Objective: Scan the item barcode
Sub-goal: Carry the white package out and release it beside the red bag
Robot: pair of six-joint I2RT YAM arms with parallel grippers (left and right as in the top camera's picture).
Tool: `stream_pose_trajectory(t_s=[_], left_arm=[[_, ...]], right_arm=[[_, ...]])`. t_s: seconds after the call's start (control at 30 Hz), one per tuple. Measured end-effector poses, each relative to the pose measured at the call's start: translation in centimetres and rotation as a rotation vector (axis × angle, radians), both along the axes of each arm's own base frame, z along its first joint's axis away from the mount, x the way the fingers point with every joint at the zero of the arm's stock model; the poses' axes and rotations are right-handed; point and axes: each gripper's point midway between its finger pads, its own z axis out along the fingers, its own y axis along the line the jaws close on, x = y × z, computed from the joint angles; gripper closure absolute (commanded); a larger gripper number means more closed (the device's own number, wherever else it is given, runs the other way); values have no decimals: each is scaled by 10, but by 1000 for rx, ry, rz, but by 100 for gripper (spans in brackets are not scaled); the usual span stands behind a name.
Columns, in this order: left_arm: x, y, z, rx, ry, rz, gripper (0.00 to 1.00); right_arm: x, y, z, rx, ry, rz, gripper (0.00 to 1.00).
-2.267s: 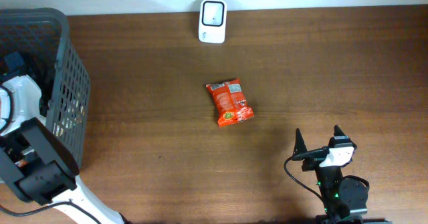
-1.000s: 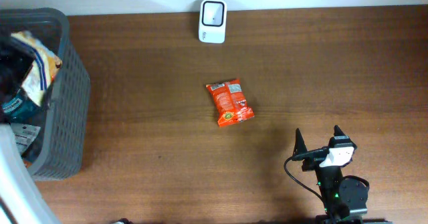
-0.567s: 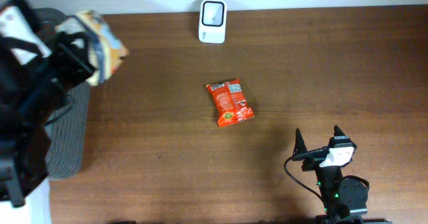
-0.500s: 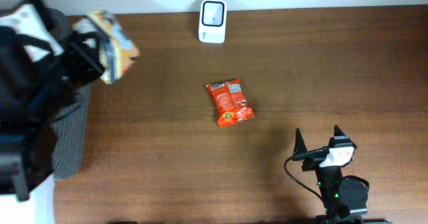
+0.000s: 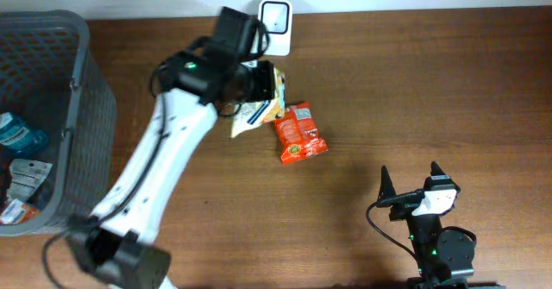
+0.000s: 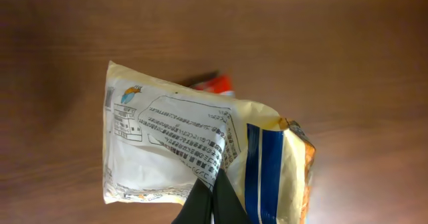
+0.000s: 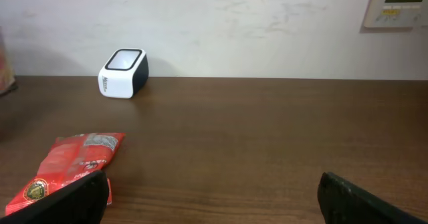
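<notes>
Bag, far left of the scanner a moment ago, now hangs just before it, my left gripper clamped on it. My right gripper stands apart. The release looks close.

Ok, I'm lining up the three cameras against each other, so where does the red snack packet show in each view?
Overhead: the red snack packet lies near the middle of the table, just right of the held pale bag.
Left wrist: only a red sliver peeks above the bag's upper edge.
Right wrist: lower left, flat on the table.
Shared landmark: the white scanner by the far edge, in the overhead and right wrist views.
</notes>
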Motion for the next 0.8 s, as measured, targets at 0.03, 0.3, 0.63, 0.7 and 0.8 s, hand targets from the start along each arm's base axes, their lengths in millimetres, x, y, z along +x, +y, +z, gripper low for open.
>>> stream_pose_trajectory(t_s=[0.03, 0.3, 0.63, 0.7, 0.8], left_arm=[[4, 1, -13, 45, 10, 6, 100], [17, 1, -75, 195, 96, 17, 87], [6, -19, -96, 238, 131, -47, 44], [4, -19, -95, 242, 138, -52, 44], [2, -17, -84, 245, 142, -49, 43]], right_arm=[[0, 0, 0, 0, 0, 0, 1], [0, 0, 0, 0, 0, 0, 1], [0, 0, 0, 0, 0, 0, 1], [0, 0, 0, 1, 0, 0, 1], [0, 0, 0, 0, 0, 0, 1]])
